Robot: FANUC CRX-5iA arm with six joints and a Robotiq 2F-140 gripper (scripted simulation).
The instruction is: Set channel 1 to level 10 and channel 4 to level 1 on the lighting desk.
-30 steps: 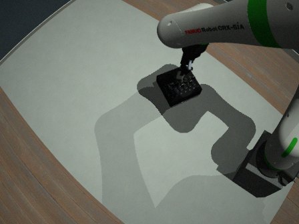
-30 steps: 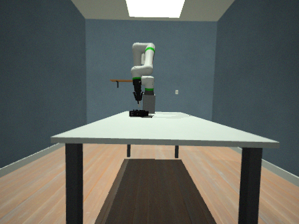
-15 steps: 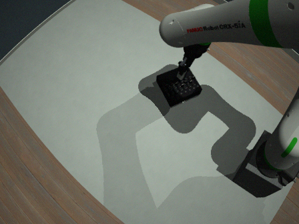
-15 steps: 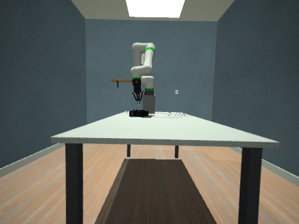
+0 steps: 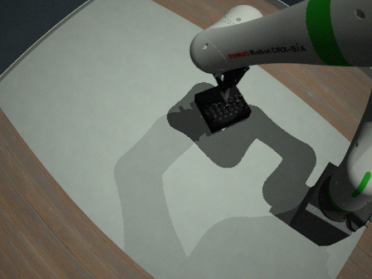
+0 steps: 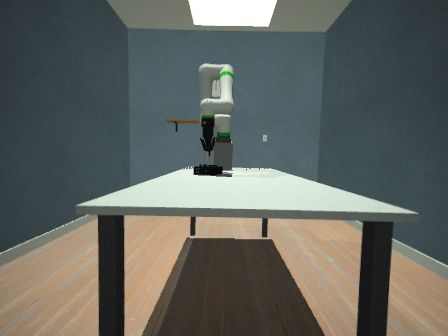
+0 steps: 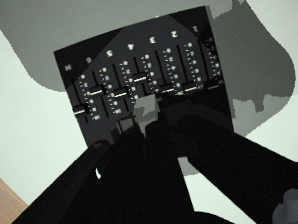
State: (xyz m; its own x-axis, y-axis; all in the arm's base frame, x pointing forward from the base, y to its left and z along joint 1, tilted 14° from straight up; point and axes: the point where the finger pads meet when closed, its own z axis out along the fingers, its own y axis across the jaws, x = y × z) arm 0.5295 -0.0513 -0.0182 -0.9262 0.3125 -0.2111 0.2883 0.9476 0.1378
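Note:
The black lighting desk stands flat on the white table, near the arm's base side. It also shows in the wrist view and, small and far off, in the exterior view. Several faders run across its top, each with a dotted scale beside it; their caps stand at differing heights in the wrist view. My gripper is shut and empty, and hangs just above the desk's fader panel. In the wrist view its fingertips point at the near ends of the middle fader tracks. Whether they touch a cap cannot be told.
The arm's base pedestal stands at the table's right edge. The upper arm spans above the desk and casts broad shadows on the table. The wooden floor shows around the table's edges.

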